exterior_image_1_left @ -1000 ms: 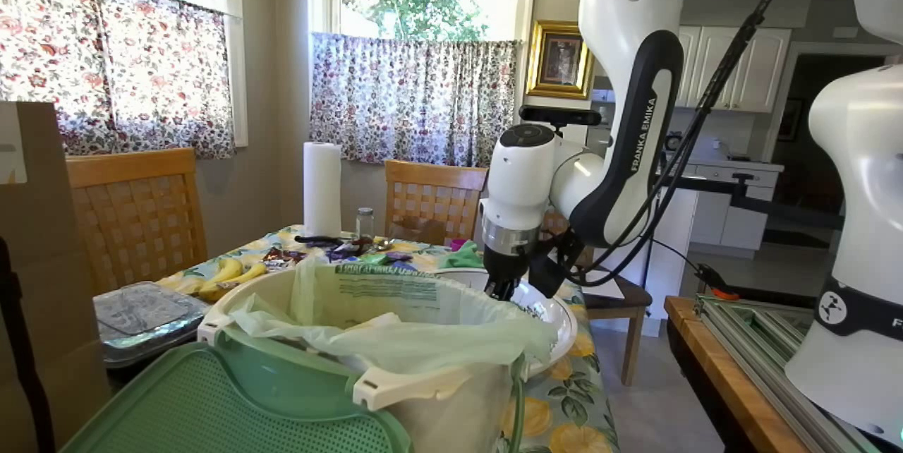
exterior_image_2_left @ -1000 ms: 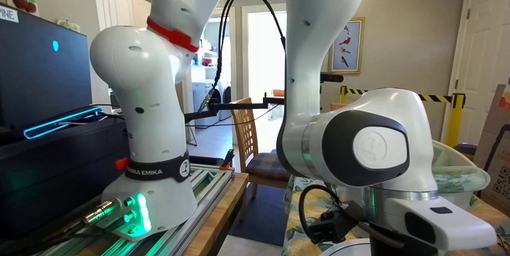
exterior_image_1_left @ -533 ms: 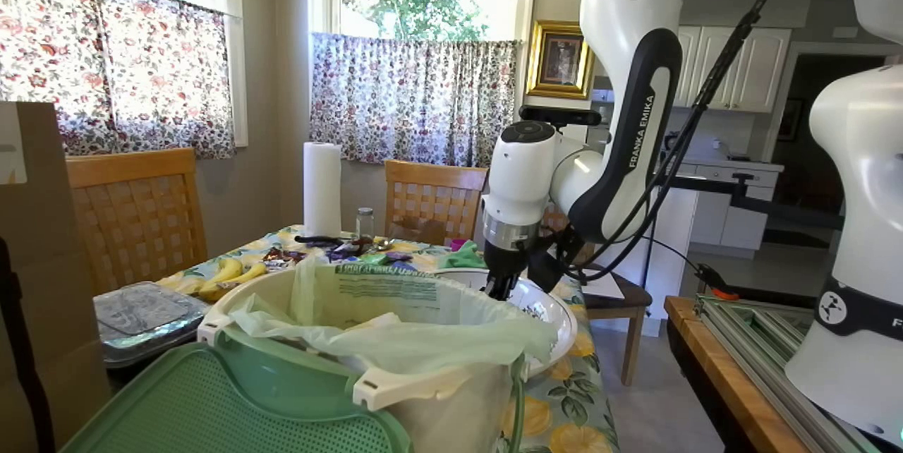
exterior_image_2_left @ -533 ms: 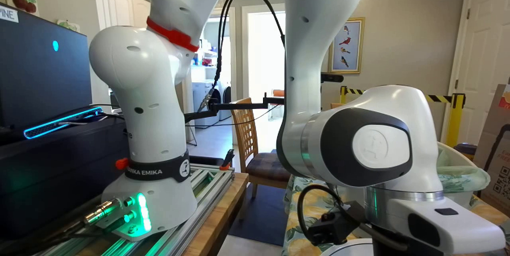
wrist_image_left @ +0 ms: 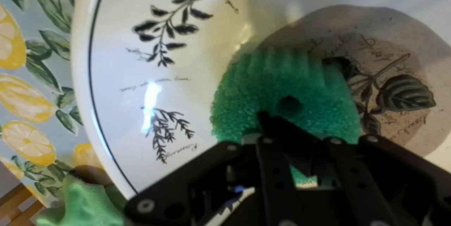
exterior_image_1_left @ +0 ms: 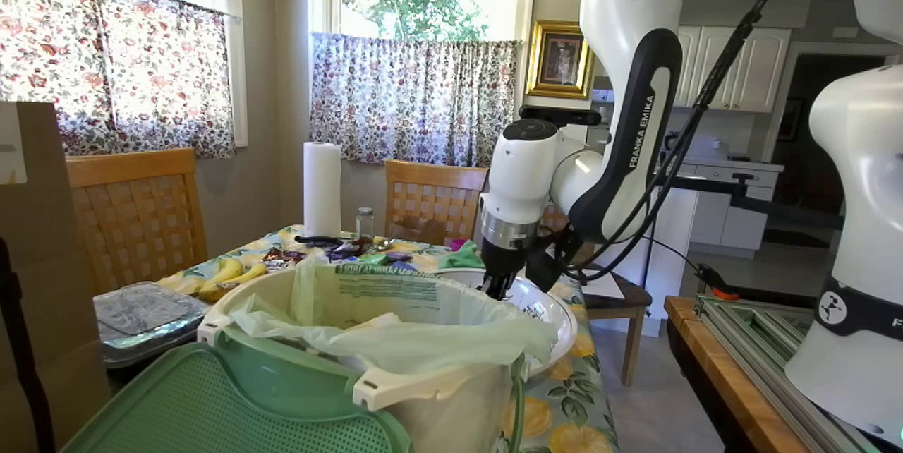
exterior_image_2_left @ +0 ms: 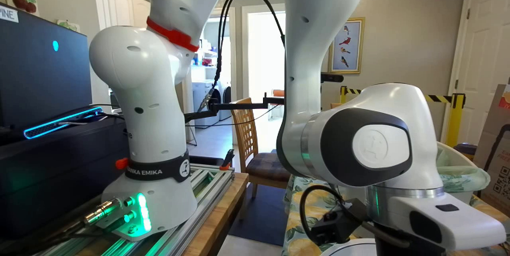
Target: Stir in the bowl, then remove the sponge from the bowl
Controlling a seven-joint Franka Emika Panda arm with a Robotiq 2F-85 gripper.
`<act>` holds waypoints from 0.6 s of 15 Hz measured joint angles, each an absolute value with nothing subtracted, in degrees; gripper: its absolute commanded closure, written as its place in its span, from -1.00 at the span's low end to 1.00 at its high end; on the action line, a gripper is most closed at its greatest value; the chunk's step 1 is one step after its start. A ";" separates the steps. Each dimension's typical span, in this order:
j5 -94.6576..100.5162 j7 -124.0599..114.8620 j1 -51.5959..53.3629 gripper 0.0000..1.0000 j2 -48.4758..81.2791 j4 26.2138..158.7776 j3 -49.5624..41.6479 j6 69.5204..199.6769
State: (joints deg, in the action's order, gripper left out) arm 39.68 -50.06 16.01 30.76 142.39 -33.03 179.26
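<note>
- Sponge (wrist_image_left: 285, 83) lies in the bowl (wrist_image_left: 112, 53), right under the gripper (exterior_image_1_left: 496, 289); green, round, scalloped edge, one hole plain in its upper face
- Should be light, soft and springy, squashing under a squeeze; nothing fragile about it
- Brownish patch (wrist_image_left: 370, 53) runs beside and under one side of it (liquid or print, hard to say); if liquid, expect a wetter, heavier, dripping load
- Best hold, I'd judge: firm pinch on the scalloped edge, perhaps one tip in the hole; the flat face offers little to bite
- Gripper: jaws drawn together, tips at the sponge's face; green shows there, but whether any of the sponge is nipped between them I can't make out
- Bowl: glossy, probably stiff, slippery and breakable; tips want care near its wall
- Wrist (exterior_image_1_left: 520, 178) hangs close to upright, tool pointing down, behind the bin (exterior_image_1_left: 458, 411) as seen in an exterior view; liner (exterior_image_1_left: 423, 343) perhaps near enough to snag
- Arm (exterior_image_1_left: 638, 107) drops steeply to the wrist; in an exterior view it arches out past the top of the frame
- Base (exterior_image_2_left: 149, 200) farthest off, well apart from the bowl, green light showing
</note>
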 measured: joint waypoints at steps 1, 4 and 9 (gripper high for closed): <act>39.68 -50.06 16.23 0.97 30.69 142.41 -33.06 180.24; 39.69 -50.06 17.12 0.97 30.18 142.44 -33.26 182.64; 39.69 -50.06 17.33 0.24 29.38 142.46 -32.43 183.96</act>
State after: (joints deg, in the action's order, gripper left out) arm 39.69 -50.06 17.33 29.38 142.46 -32.43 183.96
